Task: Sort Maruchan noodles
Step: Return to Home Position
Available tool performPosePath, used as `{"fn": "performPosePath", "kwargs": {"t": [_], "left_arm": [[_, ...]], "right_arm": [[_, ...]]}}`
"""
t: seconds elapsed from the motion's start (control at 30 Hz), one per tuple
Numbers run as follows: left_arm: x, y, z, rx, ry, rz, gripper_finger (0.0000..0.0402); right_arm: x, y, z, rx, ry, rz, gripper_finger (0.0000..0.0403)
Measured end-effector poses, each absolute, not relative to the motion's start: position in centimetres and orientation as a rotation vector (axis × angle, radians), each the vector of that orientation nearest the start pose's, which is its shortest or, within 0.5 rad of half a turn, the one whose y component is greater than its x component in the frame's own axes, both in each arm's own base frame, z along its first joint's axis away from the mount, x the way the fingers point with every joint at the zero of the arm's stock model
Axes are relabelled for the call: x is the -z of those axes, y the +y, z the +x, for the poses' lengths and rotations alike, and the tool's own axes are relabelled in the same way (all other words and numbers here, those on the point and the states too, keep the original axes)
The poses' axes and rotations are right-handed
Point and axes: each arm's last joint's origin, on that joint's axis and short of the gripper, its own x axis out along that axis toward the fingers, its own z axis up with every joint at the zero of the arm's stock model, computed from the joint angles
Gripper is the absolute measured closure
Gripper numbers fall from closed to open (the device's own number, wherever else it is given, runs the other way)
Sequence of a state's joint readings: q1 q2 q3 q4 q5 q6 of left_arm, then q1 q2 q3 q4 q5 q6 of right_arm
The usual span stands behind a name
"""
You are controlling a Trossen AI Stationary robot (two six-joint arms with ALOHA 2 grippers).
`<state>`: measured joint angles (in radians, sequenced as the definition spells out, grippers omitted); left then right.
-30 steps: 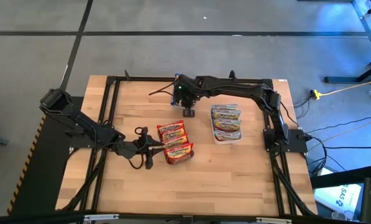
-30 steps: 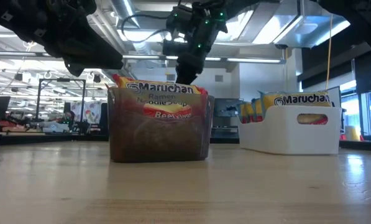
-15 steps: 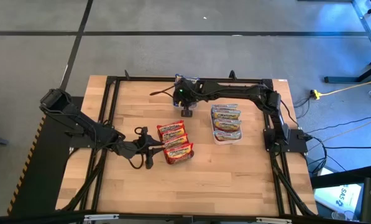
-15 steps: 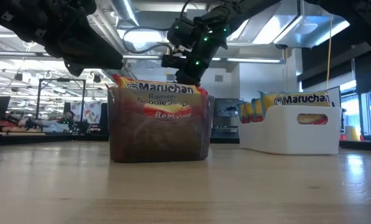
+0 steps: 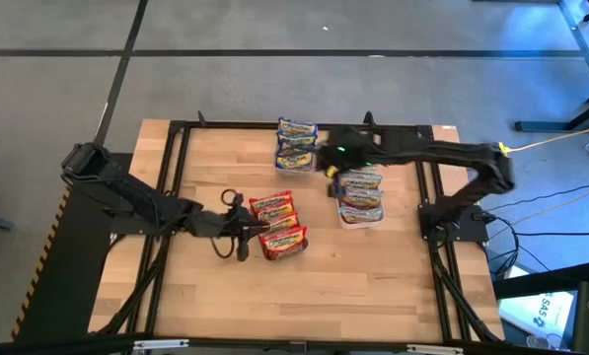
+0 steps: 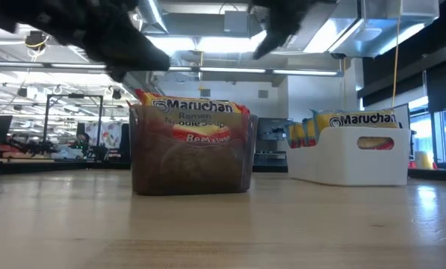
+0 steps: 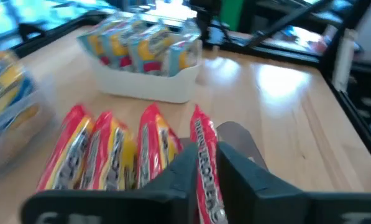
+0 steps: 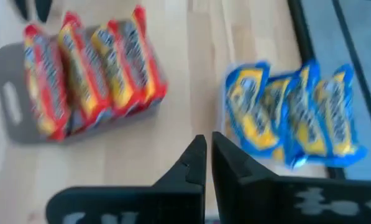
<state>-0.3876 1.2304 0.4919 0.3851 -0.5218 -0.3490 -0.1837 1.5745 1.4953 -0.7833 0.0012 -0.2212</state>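
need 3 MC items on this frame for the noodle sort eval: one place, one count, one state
1. The red packs sit:
A) in the white bin
B) in the grey bin beside the left gripper
C) loose on the table
2. Bins holding packs:
A) one
B) two
C) three
3. The right gripper:
A) holds a pack
B) holds nothing
C) is inside the white bin
Key: B, the high view shows them in the grey bin by the left gripper; C, the grey bin, the clear bin and the white bin are all filled; B, nothing sits between its fingers in the right wrist view.

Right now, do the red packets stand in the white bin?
No, the red packets stand on edge in the grey bin.
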Motion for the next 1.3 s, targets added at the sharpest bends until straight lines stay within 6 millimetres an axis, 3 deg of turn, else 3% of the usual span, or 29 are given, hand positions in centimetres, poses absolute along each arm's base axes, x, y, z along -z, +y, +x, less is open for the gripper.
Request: {"fn": "performPosePath", "kwargs": {"t": [0.1,0.2,0.4,0.63,0.93,1.13,1.3], "left_arm": [[-20.4,-5.9,23.5,-0.108,0.307,-0.143,0.0384],[-21.6,-3.6,23.5,-0.077,0.269,-0.144,0.0396],[-23.8,0.0,21.6,-0.055,0.162,-0.113,0.0399],[-24.1,2.7,19.1,-0.109,0.108,-0.106,0.0400],[-22.2,3.0,16.1,-0.152,0.071,-0.141,0.0400],[-21.7,2.2,14.3,-0.130,0.011,-0.159,0.0400],[-20.2,1.7,13.1,-0.178,0.021,-0.174,0.0400]], "right_arm": [[-32.6,-5.0,29.8,0.065,0.824,-0.074,0.0402],[-32.5,-4.3,26.7,0.018,0.691,-0.018,0.0402],[-30.8,-3.3,21.6,0.013,0.477,0.045,0.0402],[-28.2,-2.6,17.2,0.043,0.304,0.126,0.0402],[-24.3,-2.3,12.9,0.195,0.139,0.209,0.0402],[-22.0,-2.1,11.0,0.234,0.018,0.264,0.0402],[-20.4,-2.0,10.0,0.247,-0.052,0.302,0.0402]]}}
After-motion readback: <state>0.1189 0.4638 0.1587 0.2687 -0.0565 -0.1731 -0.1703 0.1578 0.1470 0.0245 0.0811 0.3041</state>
